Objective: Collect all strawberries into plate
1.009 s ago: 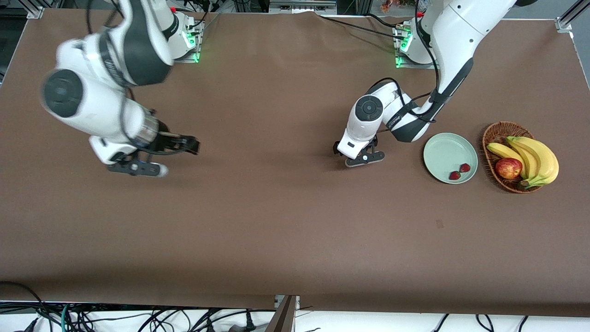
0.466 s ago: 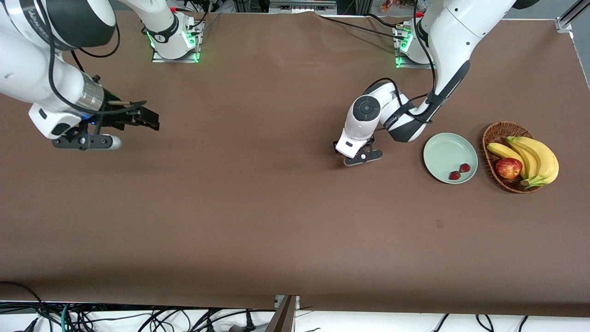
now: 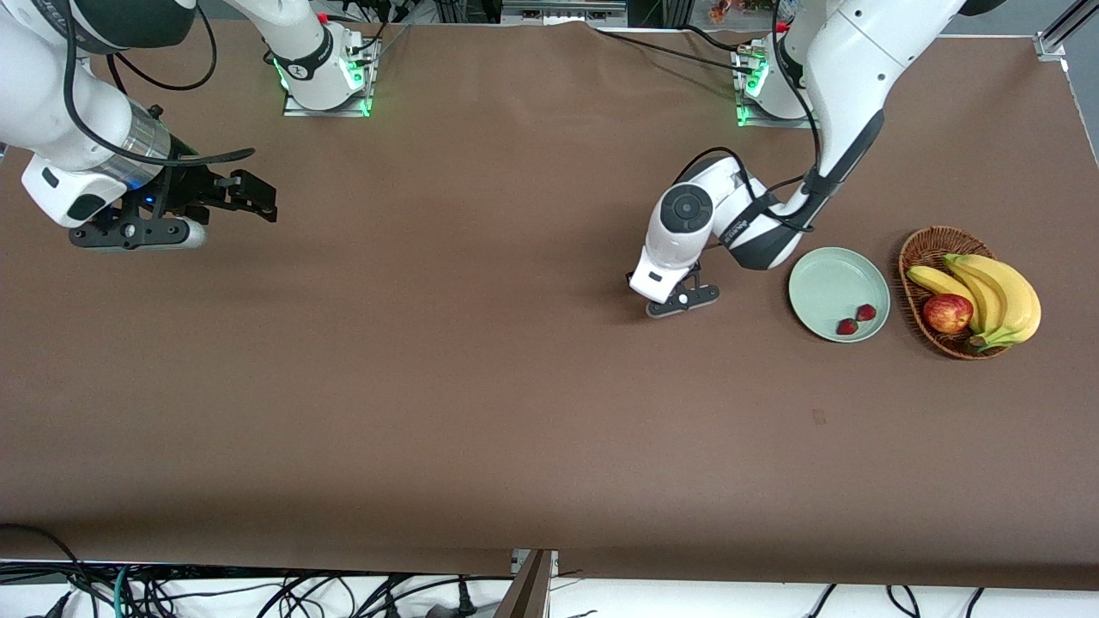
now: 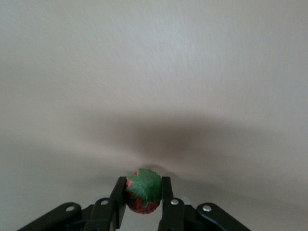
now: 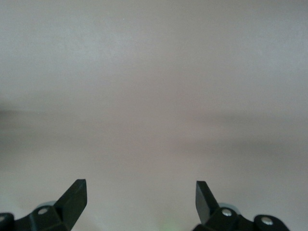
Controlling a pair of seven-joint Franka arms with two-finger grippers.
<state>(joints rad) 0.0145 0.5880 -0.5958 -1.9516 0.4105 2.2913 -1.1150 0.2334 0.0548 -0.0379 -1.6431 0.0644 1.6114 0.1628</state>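
The left gripper, low over the brown table beside the mint-green plate, clamps a strawberry. Two strawberries lie in the plate, near the table's left-arm end. The right gripper waits, jaws apart, over the right-arm end.

The front camera sits high up and looks down across the whole brown worktop, facing the two robot bases along the top edge. It is far away, so both arms fit in.

The left wrist camera looks past its own jaws, very close to the worktop. It sees a strawberry pinched between them. The front camera shares this spot, but the arm hides the berry there.

The right wrist camera looks past its wide-apart jaws at bare worktop, also seen from the front.
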